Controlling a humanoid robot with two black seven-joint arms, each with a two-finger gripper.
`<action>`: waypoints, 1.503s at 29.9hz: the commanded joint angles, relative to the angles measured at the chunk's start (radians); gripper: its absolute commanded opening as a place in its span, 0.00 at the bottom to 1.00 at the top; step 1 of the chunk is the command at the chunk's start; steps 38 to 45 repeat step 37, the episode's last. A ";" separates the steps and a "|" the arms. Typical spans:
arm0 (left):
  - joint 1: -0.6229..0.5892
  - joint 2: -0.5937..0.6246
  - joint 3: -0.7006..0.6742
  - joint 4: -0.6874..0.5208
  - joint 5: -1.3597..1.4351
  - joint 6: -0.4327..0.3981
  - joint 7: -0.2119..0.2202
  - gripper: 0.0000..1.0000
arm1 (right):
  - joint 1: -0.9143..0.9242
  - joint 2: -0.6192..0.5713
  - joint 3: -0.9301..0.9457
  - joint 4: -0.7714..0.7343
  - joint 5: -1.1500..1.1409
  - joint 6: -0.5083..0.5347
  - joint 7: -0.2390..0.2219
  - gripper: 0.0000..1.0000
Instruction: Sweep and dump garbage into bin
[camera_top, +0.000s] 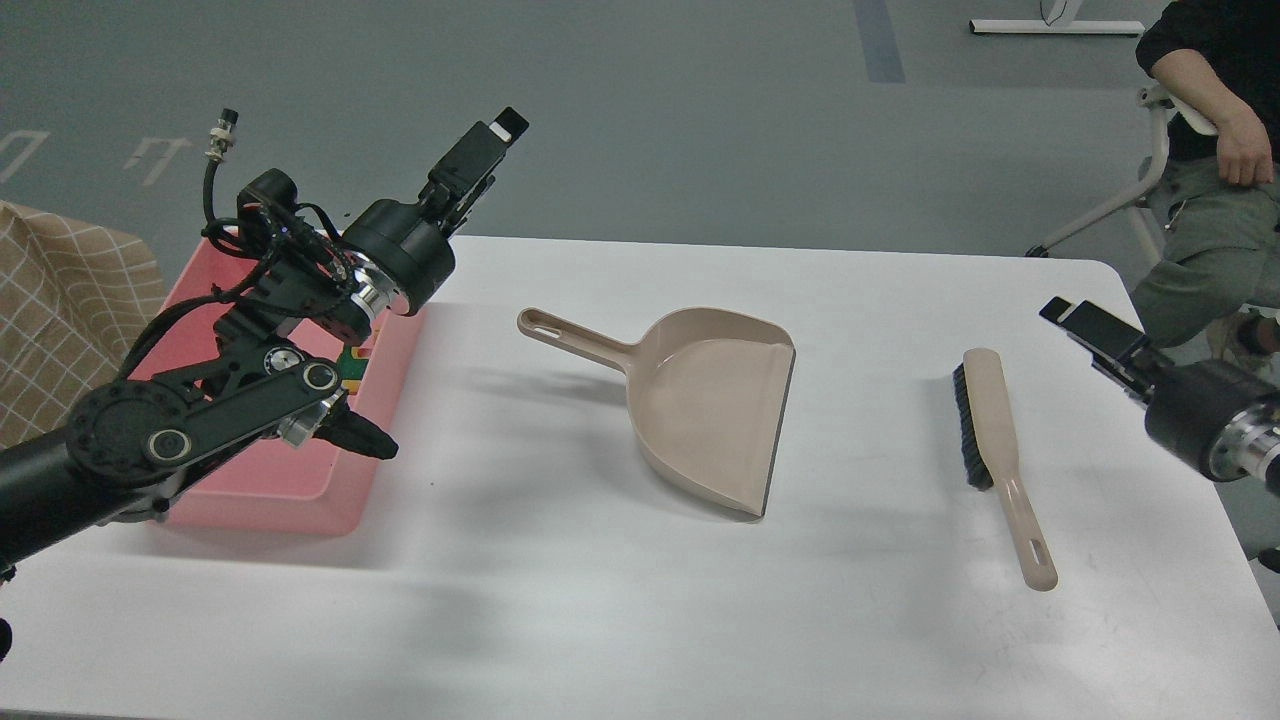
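Observation:
The pink bin (300, 500) stands at the table's left edge, mostly covered by my left arm. A small yellow and green piece (352, 366) shows inside it between the arm links; it looks like the sponge chunk. The bread slice is hidden or out of view. My left gripper (492, 140) is raised above the bin's far right corner, pointing up and away, with nothing in it. My right gripper (1072, 322) hovers at the table's right edge, right of the brush, and holds nothing. On both, the fingers cannot be told apart.
An empty beige dustpan (715, 410) lies mid-table, its handle pointing left toward the bin. A beige brush with black bristles (995, 440) lies to its right. A checked cloth (60, 300) is at the far left. A seated person (1215, 170) is at the far right.

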 joint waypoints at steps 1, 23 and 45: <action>-0.002 -0.033 -0.041 -0.002 -0.036 -0.002 -0.007 0.98 | 0.055 0.000 0.064 0.002 0.124 0.000 -0.001 0.98; 0.018 -0.396 -0.360 -0.002 -0.191 -0.085 -0.094 0.97 | 0.207 0.364 0.208 0.025 0.547 0.000 -0.009 0.98; 0.067 -0.419 -0.501 0.047 -0.375 -0.418 -0.129 0.98 | 0.263 0.470 0.093 0.089 0.586 -0.097 -0.014 1.00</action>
